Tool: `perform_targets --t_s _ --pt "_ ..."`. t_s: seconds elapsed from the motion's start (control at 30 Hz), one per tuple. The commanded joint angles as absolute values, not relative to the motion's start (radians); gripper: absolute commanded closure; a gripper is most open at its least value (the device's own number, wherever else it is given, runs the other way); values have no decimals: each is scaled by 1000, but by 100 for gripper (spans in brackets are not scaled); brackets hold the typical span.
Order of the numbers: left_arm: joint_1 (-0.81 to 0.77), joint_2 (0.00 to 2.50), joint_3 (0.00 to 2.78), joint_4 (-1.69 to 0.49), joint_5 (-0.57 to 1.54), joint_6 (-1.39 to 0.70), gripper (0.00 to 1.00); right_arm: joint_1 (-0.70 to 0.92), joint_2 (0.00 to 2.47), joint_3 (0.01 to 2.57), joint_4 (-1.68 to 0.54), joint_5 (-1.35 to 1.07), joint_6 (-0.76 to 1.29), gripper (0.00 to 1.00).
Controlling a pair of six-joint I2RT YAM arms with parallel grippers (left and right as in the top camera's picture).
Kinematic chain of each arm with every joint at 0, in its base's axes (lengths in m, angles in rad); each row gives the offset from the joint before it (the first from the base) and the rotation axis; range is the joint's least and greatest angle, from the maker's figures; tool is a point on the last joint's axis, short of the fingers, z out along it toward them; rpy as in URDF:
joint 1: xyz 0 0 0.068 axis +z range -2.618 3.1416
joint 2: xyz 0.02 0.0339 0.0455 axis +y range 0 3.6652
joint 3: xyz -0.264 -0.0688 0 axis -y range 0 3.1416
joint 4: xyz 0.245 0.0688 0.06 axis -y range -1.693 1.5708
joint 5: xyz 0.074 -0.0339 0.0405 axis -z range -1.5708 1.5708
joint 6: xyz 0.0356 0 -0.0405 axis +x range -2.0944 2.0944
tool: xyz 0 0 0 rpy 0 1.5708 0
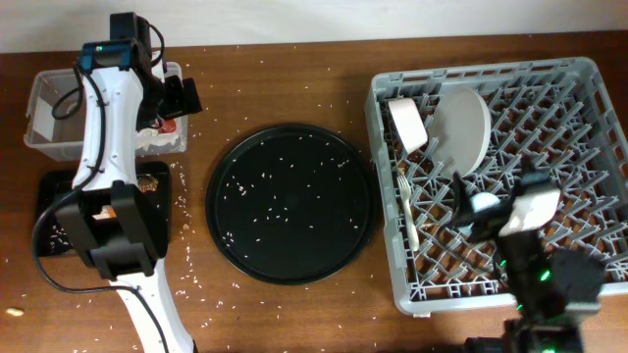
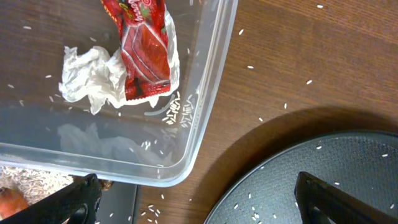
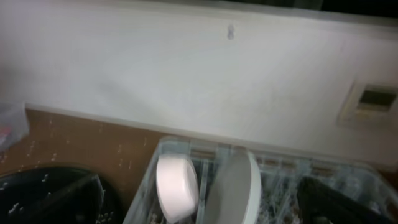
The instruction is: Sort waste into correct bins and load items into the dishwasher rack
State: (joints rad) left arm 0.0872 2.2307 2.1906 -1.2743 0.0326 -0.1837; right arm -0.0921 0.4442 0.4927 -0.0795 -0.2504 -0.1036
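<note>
The clear tub bin (image 1: 54, 118) holds the shiny red wrapper (image 2: 144, 50) and the crumpled white napkin (image 2: 93, 78). My left gripper (image 1: 173, 102) hangs open and empty over the tub's near right corner (image 2: 200, 118); both black fingertips (image 2: 71, 200) frame the bottom of the left wrist view. An orange carrot piece (image 2: 9, 203) and rice scraps (image 2: 25, 178) lie in the shallow black tray bin (image 1: 54, 192). In the dishwasher rack (image 1: 579, 108) stand the white bowl (image 1: 407, 123) and grey plate (image 1: 464, 127). The fork (image 1: 407, 206) and light-blue cup (image 1: 486, 205) rest there too. My right gripper (image 1: 469, 212) is open, moving high above the rack.
A large round black tray (image 1: 291, 203) dotted with rice grains lies between the bins and the rack. Loose rice is scattered on the brown table (image 1: 294, 88). The left arm crosses over the black tray bin. A white wall (image 3: 186, 74) rises behind the table.
</note>
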Motion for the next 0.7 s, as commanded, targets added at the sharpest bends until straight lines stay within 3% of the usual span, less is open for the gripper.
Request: perform_targets --t_s 0.0,0.23,0.67 --pt "88 2206 2202 -1273 29 -186 1 -100 271 228 60 -281 -89 2" --pt "88 2206 2202 -1273 29 -186 1 -97 5 6 -25 -277 -90 2" --pt "88 2206 2202 -1273 29 -186 1 -97 4 6 -52 -278 -89 2"
